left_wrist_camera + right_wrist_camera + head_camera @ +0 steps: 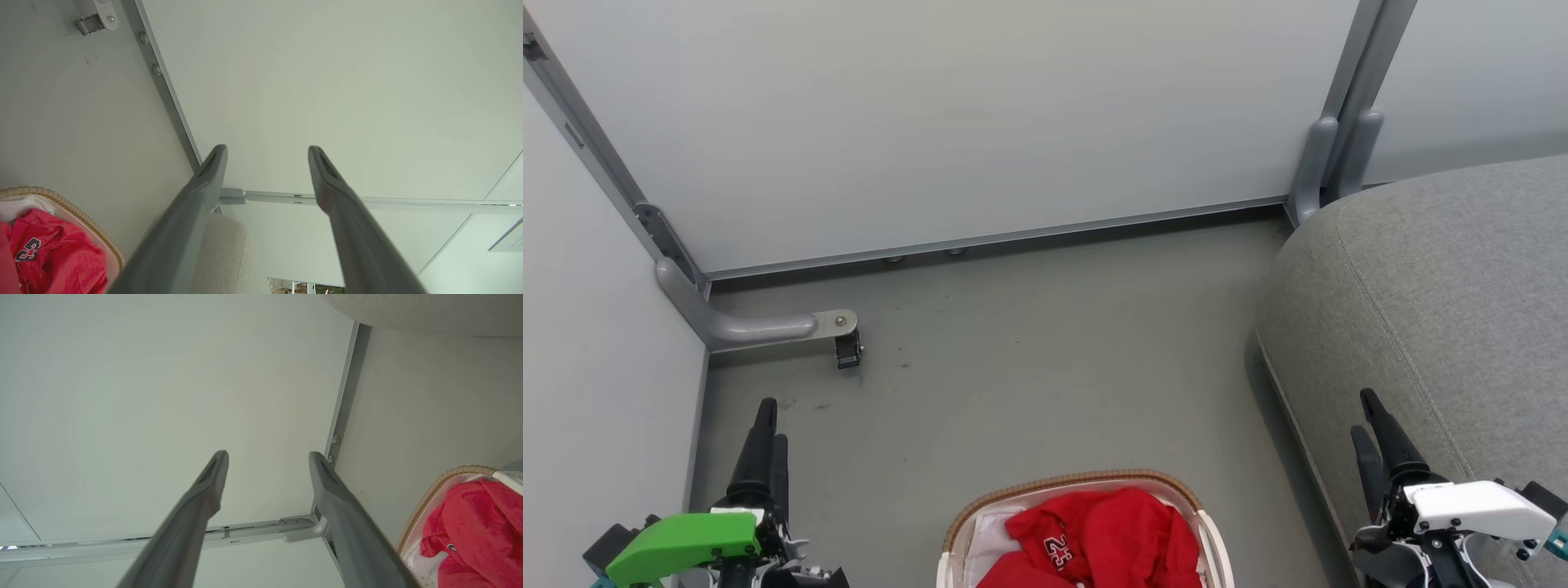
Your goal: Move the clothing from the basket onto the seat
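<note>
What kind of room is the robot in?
Probably a partitioned test booth set up like a home corner: plain pale partition panels in grey metal frames, a bare grey floor, and a grey upholstered seat near a basket of red clothing.

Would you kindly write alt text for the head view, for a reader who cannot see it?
Red clothing, one piece showing a white 23, lies in a woven-rimmed basket on the floor at bottom centre. A grey upholstered seat stands at right; the left gripper and right gripper hang open and empty at either side.
</note>
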